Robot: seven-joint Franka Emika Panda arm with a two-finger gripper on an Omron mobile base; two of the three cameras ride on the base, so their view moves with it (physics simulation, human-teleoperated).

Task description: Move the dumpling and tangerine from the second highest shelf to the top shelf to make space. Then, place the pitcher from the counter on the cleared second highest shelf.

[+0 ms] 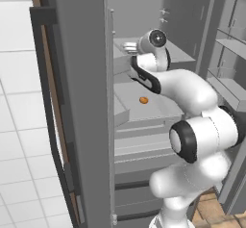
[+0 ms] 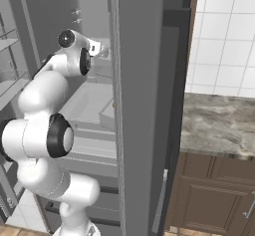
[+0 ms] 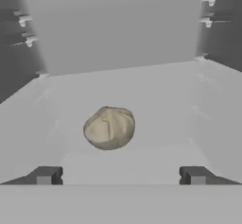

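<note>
The gripper (image 3: 120,176) stands wide open, empty, before the dumpling (image 3: 109,127) on the top shelf (image 3: 189,119); likely soft, light; pinch its sides gently.

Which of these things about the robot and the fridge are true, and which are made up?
1. The dumpling lies on the top shelf. True.
2. The gripper squeezes the dumpling. False: its jaws are wide open, with the dumpling lying free ahead of them.
3. The tangerine sits on the second highest shelf. True.
4. The tangerine lies right beside the dumpling. False: they are on different shelves.
5. The pitcher stands on the second highest shelf. False: the tangerine is the one thing seen on it.
</note>
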